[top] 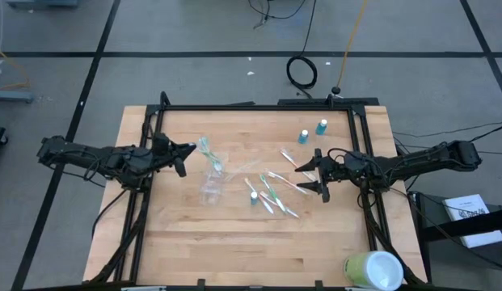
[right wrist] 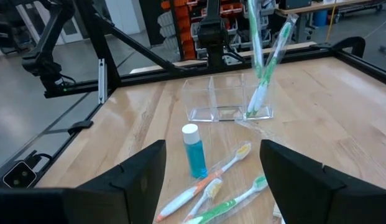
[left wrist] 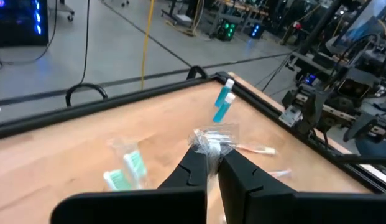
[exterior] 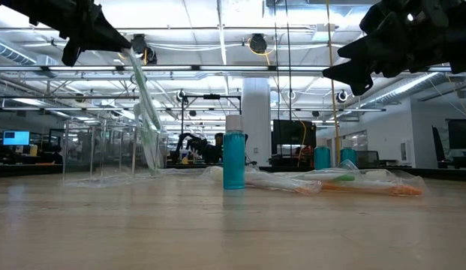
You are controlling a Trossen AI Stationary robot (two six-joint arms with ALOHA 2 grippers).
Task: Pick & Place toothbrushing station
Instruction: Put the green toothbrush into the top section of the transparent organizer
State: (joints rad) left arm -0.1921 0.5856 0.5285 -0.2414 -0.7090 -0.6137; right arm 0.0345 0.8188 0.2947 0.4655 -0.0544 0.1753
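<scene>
Two pincers are over the desk (top: 178,250). The left pincer (top: 189,149) is clamped on the crinkly clear wrapper of a thin green-and-white toothbrush (exterior: 146,112), whose lower end hangs at the small clear plastic cup (right wrist: 227,96). That slick film could slip, or the light cup could tip if the bristle end snags its rim. The right pincer (top: 322,175) hovers spread wide, empty, above more wrapped toothbrushes (right wrist: 208,186) and a tiny blue white-capped tube (right wrist: 193,149) on smooth pale wood.
</scene>
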